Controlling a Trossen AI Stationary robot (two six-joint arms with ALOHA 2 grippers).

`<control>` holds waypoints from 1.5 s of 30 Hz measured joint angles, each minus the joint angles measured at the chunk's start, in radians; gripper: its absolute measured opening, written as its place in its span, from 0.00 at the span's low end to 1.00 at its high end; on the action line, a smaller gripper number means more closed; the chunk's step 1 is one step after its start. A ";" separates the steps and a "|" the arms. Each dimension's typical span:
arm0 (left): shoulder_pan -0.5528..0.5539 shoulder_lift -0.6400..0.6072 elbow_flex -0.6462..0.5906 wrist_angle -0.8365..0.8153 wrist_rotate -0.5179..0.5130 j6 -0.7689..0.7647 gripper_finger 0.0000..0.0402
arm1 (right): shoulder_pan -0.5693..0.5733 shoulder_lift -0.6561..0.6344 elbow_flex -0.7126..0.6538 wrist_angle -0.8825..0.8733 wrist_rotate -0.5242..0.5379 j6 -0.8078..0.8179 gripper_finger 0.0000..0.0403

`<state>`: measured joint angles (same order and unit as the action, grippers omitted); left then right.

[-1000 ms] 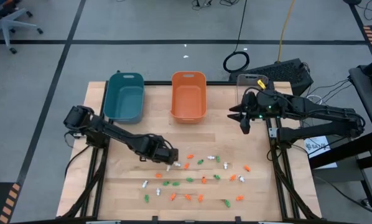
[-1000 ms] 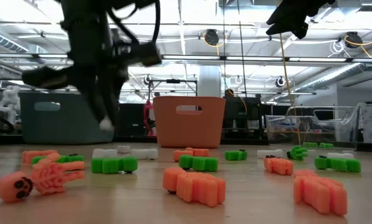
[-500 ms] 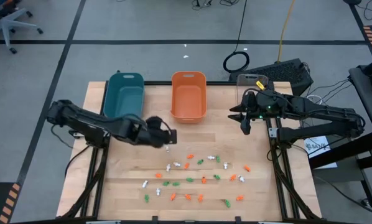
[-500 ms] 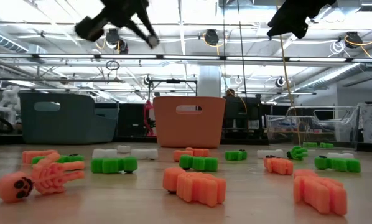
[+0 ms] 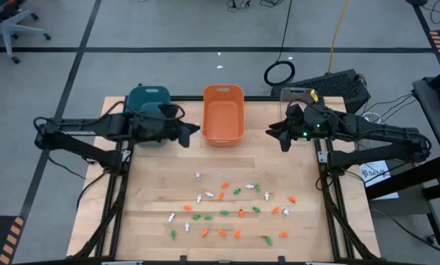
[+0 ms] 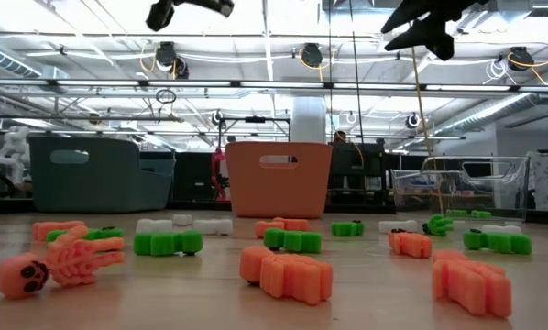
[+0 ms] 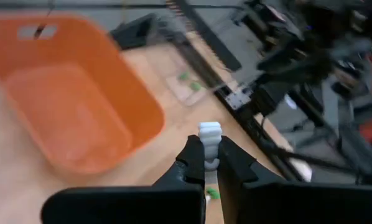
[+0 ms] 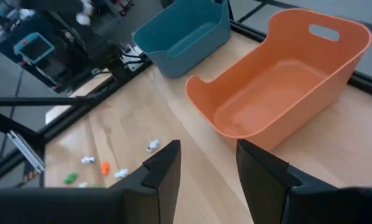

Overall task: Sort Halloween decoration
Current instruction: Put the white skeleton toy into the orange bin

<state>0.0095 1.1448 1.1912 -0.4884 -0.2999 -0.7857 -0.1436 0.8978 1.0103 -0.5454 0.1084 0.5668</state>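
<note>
Left tool (image 7: 209,163): clamped on a white trinket (image 7: 209,135), upper left of high view beside the orange bin (image 5: 223,112).
Right tool (image 8: 206,163): fingers apart, empty, upper right.
Remaining trinkets (image 5: 231,213): scattered on the counter (image 5: 154,206), lower centre.
Advice: centre over the matching bin before releasing.

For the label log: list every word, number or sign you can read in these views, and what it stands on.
None can be read.
White sheet beside the table's right edge: dark print, too small to read.
Teal bin, orange bin, clear bin: no marking visible.
</note>
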 joint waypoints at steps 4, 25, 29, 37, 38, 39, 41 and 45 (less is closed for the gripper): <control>0.036 -0.012 0.000 0.107 0.072 0.212 0.02 | 0.000 0.020 0.000 0.027 0.000 0.029 0.35; 0.043 -0.012 0.000 0.349 0.192 0.678 0.02 | 0.000 0.055 0.000 0.063 -0.004 0.057 0.35; 0.043 -0.012 0.000 0.349 0.190 0.694 0.02 | 0.000 0.055 0.000 0.063 -0.004 0.057 0.35; 0.056 -0.012 0.000 0.350 0.130 0.689 0.03 | 0.000 0.055 0.000 0.063 -0.003 0.044 0.35; 0.060 -0.012 0.000 0.350 0.130 0.687 0.03 | 0.000 0.055 0.000 0.063 -0.003 0.043 0.35; 0.065 -0.012 0.000 0.351 0.129 0.687 0.03 | 0.000 0.055 0.000 0.063 -0.002 0.040 0.35; 0.078 -0.012 0.000 0.355 0.122 0.658 0.04 | 0.000 0.055 0.000 0.063 -0.002 0.028 0.35; 0.135 -0.012 -0.001 0.365 0.087 0.499 0.04 | 0.000 0.055 0.000 0.063 0.000 0.017 0.35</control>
<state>0.1446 1.1328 1.1905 -0.1235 -0.2127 -0.2866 -0.1436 0.9524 1.0103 -0.4820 0.1085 0.5842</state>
